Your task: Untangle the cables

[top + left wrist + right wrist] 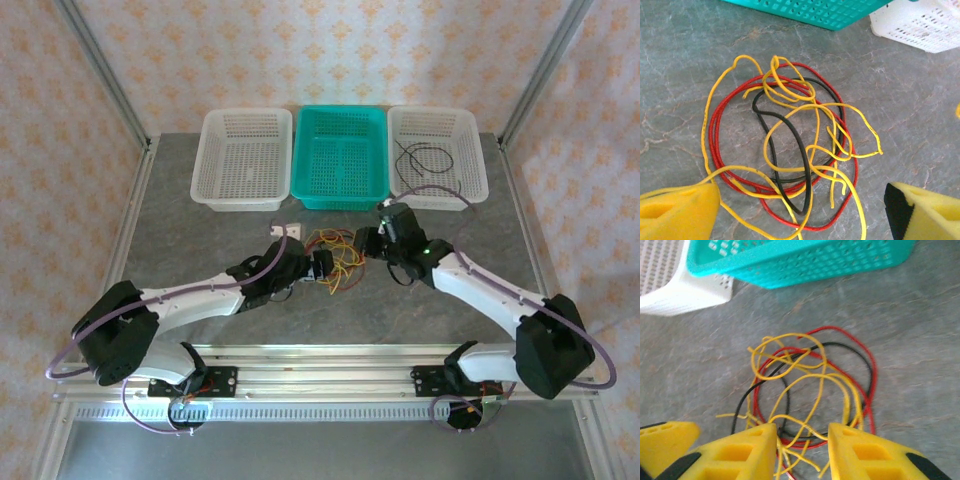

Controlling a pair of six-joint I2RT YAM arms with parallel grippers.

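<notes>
Nearest, left gripper (802,202) with fingers spread wide at the edge of the cables (336,258), right gripper (802,432) opposite with fingers narrowly apart above some of them, all tangled red, yellow and black on the table (200,250) before the teal basket (340,203).

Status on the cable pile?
Left gripper open above cables. Right gripper partly open, yellow strands below its fingers. Cables tangled on table. Teal basket close behind.
</notes>
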